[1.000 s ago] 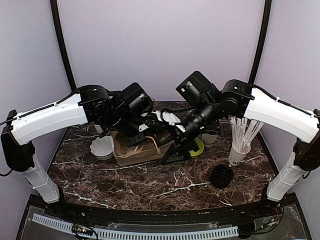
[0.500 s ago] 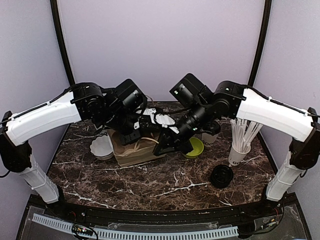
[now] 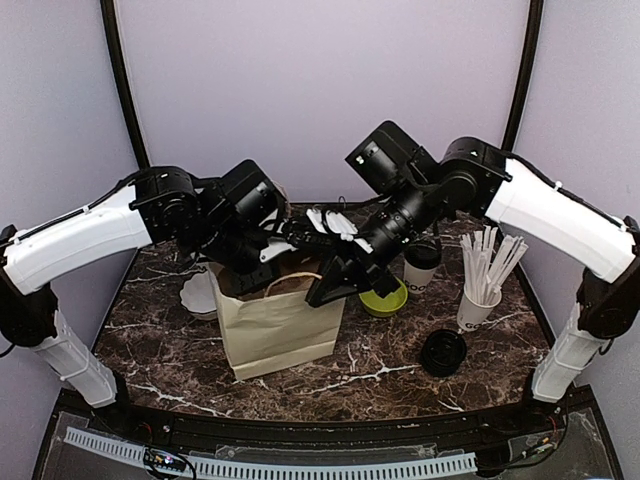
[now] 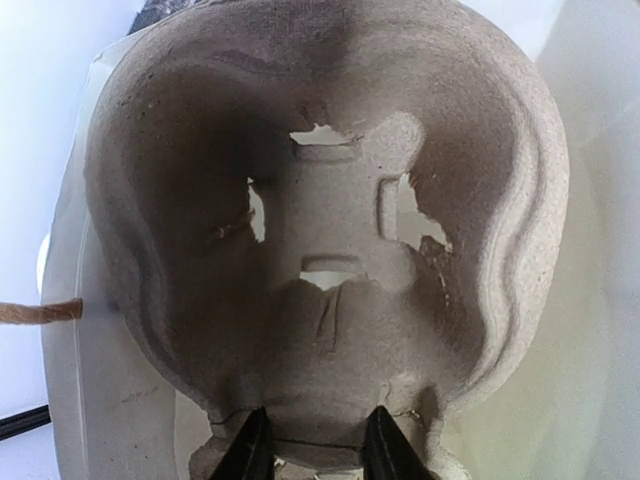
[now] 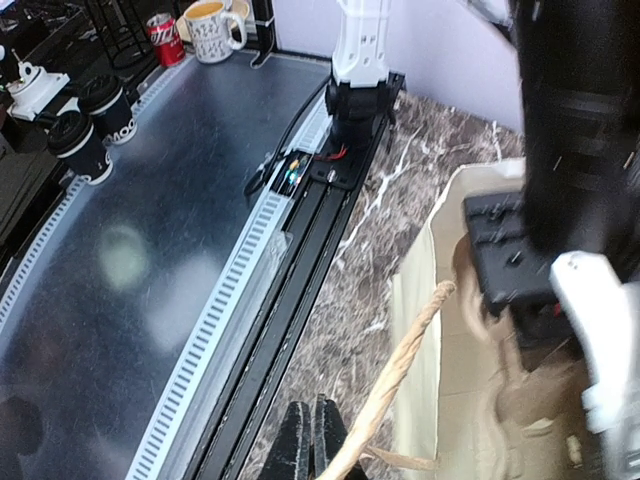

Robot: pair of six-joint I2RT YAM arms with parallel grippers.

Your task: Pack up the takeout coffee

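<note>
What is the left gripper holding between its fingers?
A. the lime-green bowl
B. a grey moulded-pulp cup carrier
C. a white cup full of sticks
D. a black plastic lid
B: in the left wrist view the left gripper is closed on the near edge of the grey pulp cup carrier, while the right gripper is shut on the bag's twine handle.

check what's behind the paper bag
A lime-green bowl peeks out right of the paper bag, a white object left; the bag covers anything directly behind.
</note>
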